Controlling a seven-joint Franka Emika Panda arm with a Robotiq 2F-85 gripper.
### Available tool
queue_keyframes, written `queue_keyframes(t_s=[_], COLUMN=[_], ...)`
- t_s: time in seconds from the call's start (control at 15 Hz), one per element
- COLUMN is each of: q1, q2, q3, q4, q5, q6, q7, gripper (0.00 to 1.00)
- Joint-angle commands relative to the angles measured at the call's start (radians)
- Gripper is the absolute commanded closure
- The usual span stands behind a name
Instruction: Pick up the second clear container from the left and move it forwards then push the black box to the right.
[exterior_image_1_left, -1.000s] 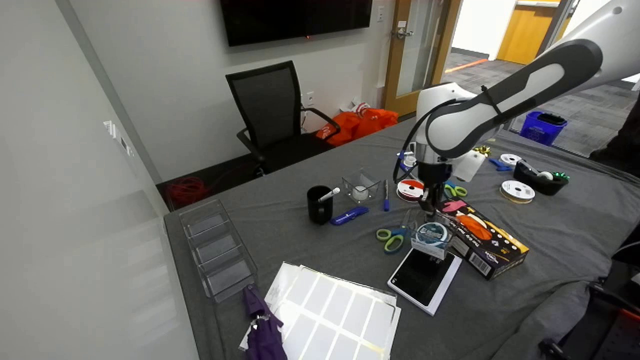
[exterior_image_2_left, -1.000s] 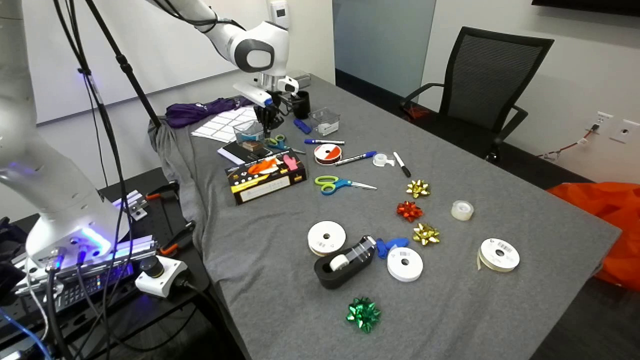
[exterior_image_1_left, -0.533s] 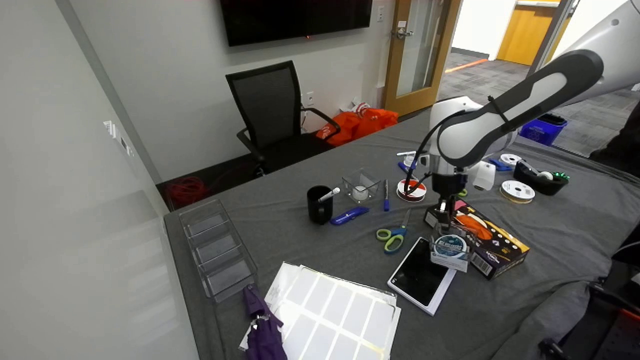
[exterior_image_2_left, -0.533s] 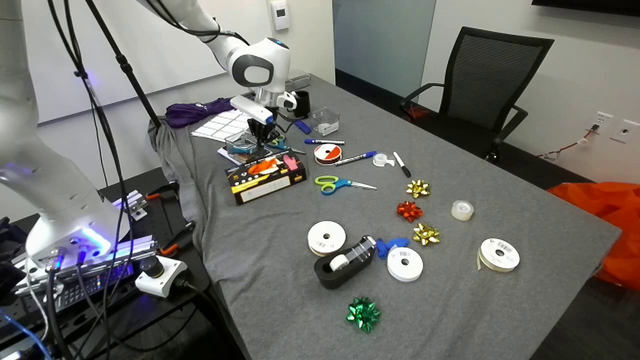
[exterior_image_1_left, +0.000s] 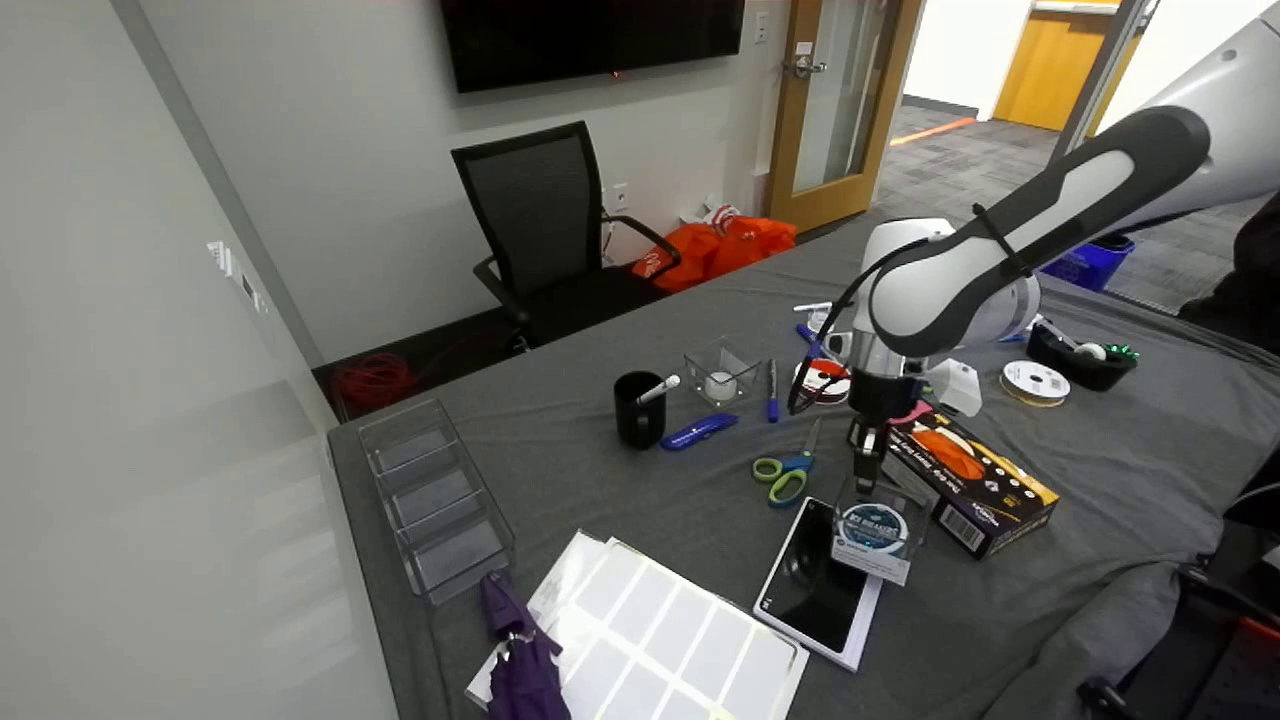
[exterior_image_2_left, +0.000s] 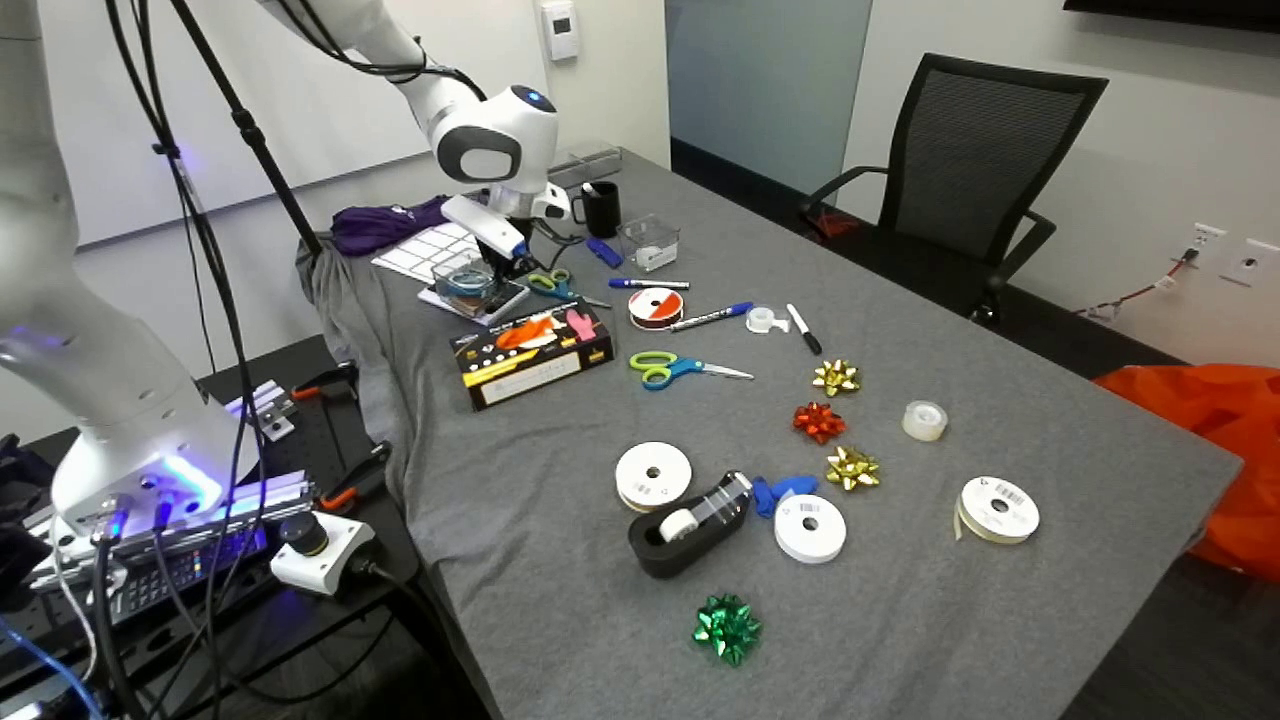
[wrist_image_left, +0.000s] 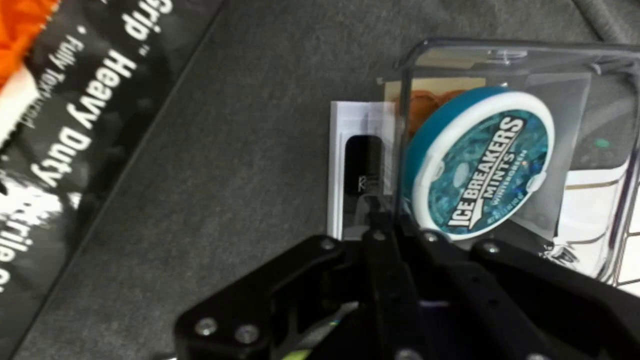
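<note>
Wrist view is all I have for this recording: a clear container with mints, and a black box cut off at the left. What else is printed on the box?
Observer: In an exterior view the black box has a pink glove printed at one end.
Operator: What lies by the gridded sheet at my right edge?
Observer: A purple umbrella lies along one side.
Operator: Is the mint container the only clear one?
Observer: No, a square container holding something white stands beside a black mug.
</note>
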Motion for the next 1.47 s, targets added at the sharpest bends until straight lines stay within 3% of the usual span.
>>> queue_keyframes(t_s=[0.0,0.2,0.27,0.4,1.0,1.4], q1=[-0.014,-0.001,0.002,0.004,0.005,0.018], q2=[-0.022,-0.024,-0.026,-0.026,-0.025,-0.038], q3=[0.045,0.049,0.05,0.051,0.047,0.031], q4=[-0.055,-0.073,-0.08,-0.093,-0.134,-0.15], q5=[0.04,0.016,0.013,0.008,-0.042,-0.084], q6=[0.093,0.161,0.185,0.233,0.314,0.267], q7=[-0.05,-0.041,-0.031,-0.013,0.089,0.184], gripper=[0.99,0.99,0.71,0.64,0.02,0.0])
